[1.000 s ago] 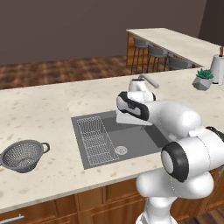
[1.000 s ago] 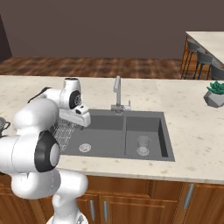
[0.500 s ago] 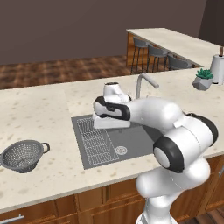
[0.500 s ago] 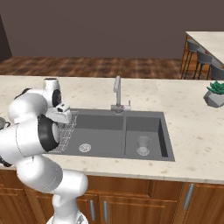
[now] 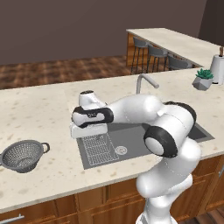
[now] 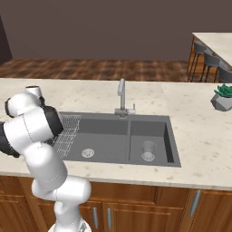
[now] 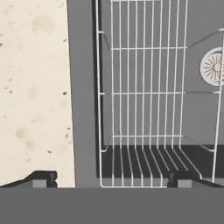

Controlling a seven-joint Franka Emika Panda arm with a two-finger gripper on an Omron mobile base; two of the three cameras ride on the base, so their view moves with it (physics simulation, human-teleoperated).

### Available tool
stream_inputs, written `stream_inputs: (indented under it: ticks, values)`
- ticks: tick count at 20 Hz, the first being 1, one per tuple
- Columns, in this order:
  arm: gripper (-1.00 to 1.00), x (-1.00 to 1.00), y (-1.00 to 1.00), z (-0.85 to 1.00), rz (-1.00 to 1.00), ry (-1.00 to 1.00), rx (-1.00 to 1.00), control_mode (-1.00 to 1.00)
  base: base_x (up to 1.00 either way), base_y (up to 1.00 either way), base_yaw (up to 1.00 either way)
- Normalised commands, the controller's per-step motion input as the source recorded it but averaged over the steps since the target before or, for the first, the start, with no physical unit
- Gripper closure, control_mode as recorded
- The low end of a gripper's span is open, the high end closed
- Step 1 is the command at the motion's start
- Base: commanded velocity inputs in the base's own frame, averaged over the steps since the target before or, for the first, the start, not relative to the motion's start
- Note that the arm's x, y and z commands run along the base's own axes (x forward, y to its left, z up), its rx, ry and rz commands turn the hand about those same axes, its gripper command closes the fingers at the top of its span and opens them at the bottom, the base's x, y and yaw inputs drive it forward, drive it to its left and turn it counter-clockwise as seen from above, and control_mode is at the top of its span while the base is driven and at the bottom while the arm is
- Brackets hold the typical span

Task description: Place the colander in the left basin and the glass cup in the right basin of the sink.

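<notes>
Right base view reveals the glass cup (image 6: 148, 150) in the right basin (image 6: 151, 136); hand view shows the claw (image 7: 111, 177) wide.

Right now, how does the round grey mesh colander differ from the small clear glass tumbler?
The round grey mesh colander sits on the speckled counter, left of the dark sink; the small clear glass tumbler already stands in the narrower right basin. The colander is wider, opaque and has loop handles; the tumbler is see-through and handleless. Both rest upright, untouched.

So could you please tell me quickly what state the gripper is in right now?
Gripper: open and empty, fingertips spread wide over the left edge of the sink, above the wire rack.
</notes>
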Motion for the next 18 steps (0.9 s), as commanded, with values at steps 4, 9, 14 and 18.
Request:
stream_inputs:
  ticks: [4, 9, 14, 18]
  values:
    - [-1.0, 0.01, 0.9, -0.03, 0.11, 0.06, -0.02, -1.0, 0.0, 0.0, 0.0]
    - [-1.0, 0.06, 0.74, 0.0, 0.04, 0.03, -0.05, -1.0, 0.0, 0.0, 0.0]
    - [-1.0, 0.17, 0.3, -0.02, -0.05, -0.02, -0.03, -1.0, 0.0, 0.0, 0.0]
    - [-1.0, 0.04, 0.25, -0.01, -0.05, -0.09, -0.01, -1.0, 0.0, 0.0, 0.0]
